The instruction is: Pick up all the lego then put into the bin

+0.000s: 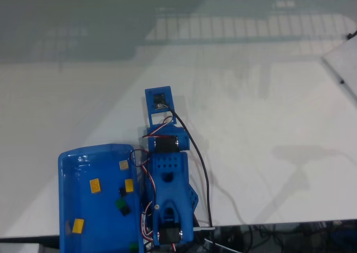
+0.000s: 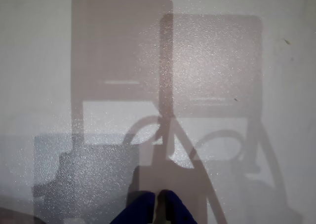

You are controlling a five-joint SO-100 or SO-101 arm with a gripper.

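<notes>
The blue arm sits folded beside the bin, right of it in the fixed view. Its gripper hangs narrow over the bare white table. Yellow, black and green lego lie inside the bin.

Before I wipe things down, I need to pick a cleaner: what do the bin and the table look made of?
The bin looks like glossy moulded blue plastic: bright highlights along its rounded rim. The table seems a smooth, pale, semi-gloss laminate or similar; it mirrors window light and sparkles in the wrist view.

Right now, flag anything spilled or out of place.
Nothing stands out. The yellow, black and green lego lie inside the bin; I see none on the table. The gripper sits over bare table, fingers nearly together.
</notes>
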